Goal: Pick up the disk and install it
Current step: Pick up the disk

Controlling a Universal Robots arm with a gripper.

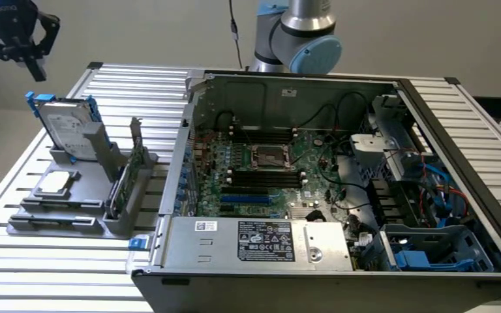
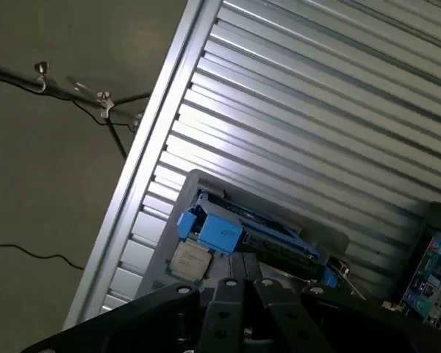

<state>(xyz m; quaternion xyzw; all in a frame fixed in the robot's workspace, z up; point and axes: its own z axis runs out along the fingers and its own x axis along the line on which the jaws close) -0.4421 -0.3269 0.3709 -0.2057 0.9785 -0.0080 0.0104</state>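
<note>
Far on the exterior view's left, the gripper [image 1: 34,73] hung in the air above the table [image 1: 24,274], higher than the disk [image 1: 66,125] and apart from it. Its fingers [image 2: 231,283] were pressed together and held nothing. The disk stood upright on edge in the rear slot of a grey holder [image 1: 55,222], label face outward, with blue rails [image 1: 33,104] at its edges. The wrist view looked down on the disk's top edge [image 2: 268,235] and a blue rail end [image 2: 219,232]. A small square chip [image 1: 57,183] lay flat in the holder in front of the disk, and the wrist view showed it [image 2: 189,259] just beside the rail. A thin card [image 1: 135,138] stood upright at the holder's right end, near the wall of the case [image 1: 190,130]. The case lay open on the table with the board [image 1: 273,160] exposed. A power supply [image 1: 259,242] sat along its near edge. At the case's right, a blue bay [image 1: 429,253] sat in the near corner, with blue cables [image 1: 446,189] behind it. The arm [image 1: 301,36] rose behind the case.
</note>
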